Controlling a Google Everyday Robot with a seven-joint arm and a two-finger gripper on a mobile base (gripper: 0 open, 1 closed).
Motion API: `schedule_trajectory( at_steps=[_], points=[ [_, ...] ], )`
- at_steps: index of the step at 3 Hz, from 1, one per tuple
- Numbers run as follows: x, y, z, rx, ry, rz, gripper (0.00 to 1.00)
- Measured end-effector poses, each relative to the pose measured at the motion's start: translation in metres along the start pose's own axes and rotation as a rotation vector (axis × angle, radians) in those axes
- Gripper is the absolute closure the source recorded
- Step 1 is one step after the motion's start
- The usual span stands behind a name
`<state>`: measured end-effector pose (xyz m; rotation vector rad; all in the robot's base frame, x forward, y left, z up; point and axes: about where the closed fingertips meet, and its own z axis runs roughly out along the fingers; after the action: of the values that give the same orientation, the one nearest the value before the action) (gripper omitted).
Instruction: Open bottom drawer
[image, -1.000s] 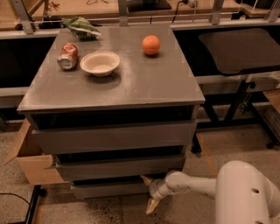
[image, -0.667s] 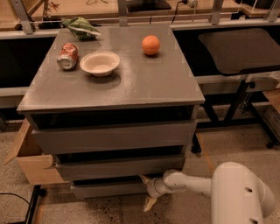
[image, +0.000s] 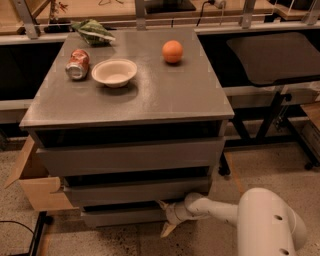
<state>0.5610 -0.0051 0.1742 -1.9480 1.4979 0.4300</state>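
Grey desk (image: 165, 92) fills mid-frame. Bottom drawer (image: 120, 216) sits low centre, under two wider fronts. Tool (image: 164, 217) at its right end, fingers spread apart, shifted slightly left since earlier.

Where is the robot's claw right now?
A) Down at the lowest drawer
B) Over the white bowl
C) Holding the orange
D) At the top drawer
A: the claw is down at the right end of the bottom drawer, near the floor.
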Motion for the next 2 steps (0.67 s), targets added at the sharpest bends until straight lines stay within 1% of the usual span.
schedule_trajectory(
  at_steps=[2],
  points=[
    [0.004, 0.044, -0.007, -0.11, -0.027, 0.093, 0.61]
  ],
)
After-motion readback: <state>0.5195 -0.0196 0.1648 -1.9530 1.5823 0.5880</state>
